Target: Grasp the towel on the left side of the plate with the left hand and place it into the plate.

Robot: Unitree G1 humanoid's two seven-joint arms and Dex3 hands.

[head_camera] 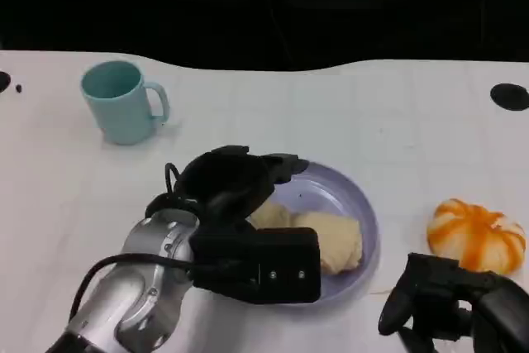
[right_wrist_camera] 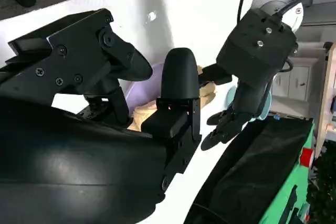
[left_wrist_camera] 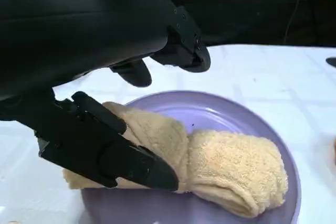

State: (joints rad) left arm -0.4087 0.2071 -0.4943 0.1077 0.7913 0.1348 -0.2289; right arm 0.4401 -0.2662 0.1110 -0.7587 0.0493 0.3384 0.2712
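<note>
Beige towel (left_wrist_camera: 220,166) lies folded in purple plate (head_camera: 351,204), centre of white table (head_camera: 331,113). L. hand (head_camera: 235,183) above plate's left rim, fingers (left_wrist_camera: 105,150) spread, one touching towel, no grip. R. hand (head_camera: 450,299) nr. orange pumpkin (head_camera: 475,233), fingers curled, holding nothing.

My left forearm (head_camera: 136,283) angles up from the lower left of the head view, its silver casing ending in a black wrist block, with the left hand (head_camera: 235,183) extended forward and its fingers (left_wrist_camera: 110,150) spread apart, one lower finger and the upper ones separated by a clear gap with nothing clasped between them. My right hand (head_camera: 450,299) sits low at the lower right of the head view, well apart from the left hand, its black fingers (right_wrist_camera: 178,85) loosely arched and apart, holding nothing. In the right wrist view I see the left hand from the far side, its fingertips pointing downward below the wrist block.
</note>
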